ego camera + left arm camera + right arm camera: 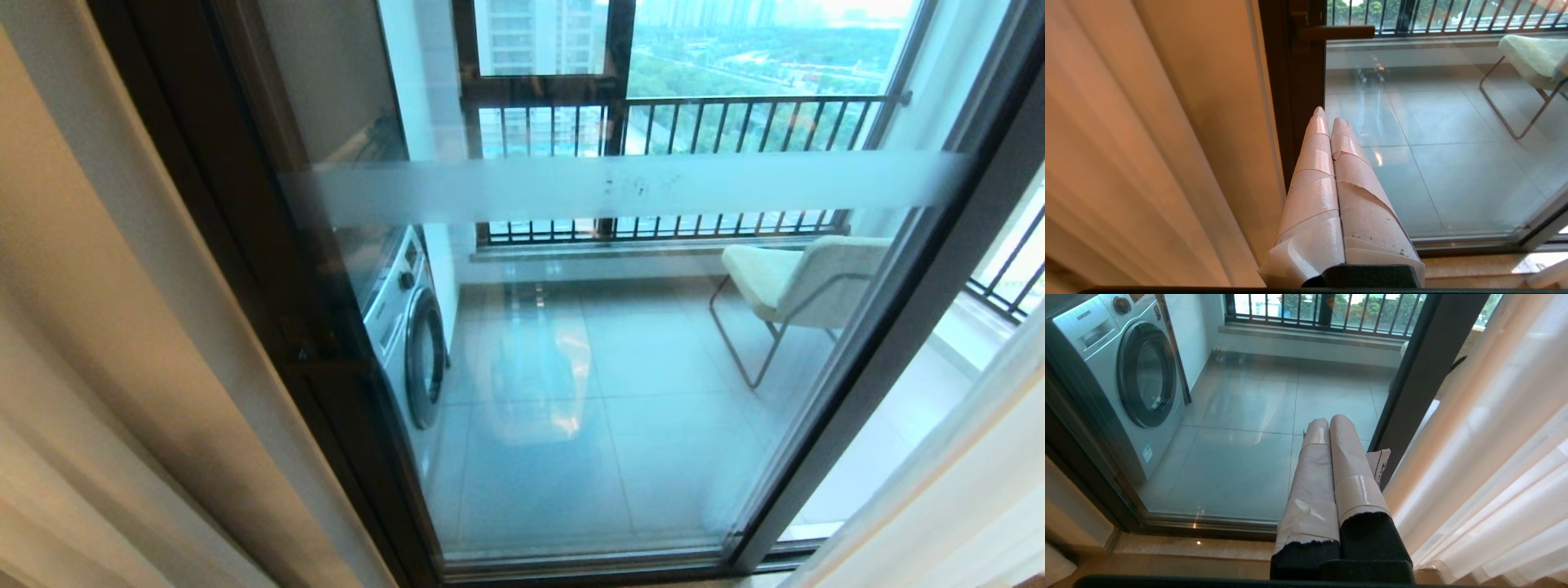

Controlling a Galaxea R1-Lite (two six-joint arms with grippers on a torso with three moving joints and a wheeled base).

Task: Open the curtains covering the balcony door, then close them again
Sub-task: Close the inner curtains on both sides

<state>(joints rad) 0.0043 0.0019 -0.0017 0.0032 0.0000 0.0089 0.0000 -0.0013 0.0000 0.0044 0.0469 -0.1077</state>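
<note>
In front of the bare balcony door [588, 343], curtains [1490, 465] hang gathered at both sides. Both the left gripper [1329, 120] and right gripper [1329, 422] are pressed together, empty. Sheer fabric may slip from taped fingers [1347, 457] or snag when drawn.

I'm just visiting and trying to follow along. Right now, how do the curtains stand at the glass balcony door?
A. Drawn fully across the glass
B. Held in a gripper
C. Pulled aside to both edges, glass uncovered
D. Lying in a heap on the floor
C: the sheer white curtains hang at the sides, and the dark-framed glass balcony door shows the silver washing machine and pale chair plainly.
</note>
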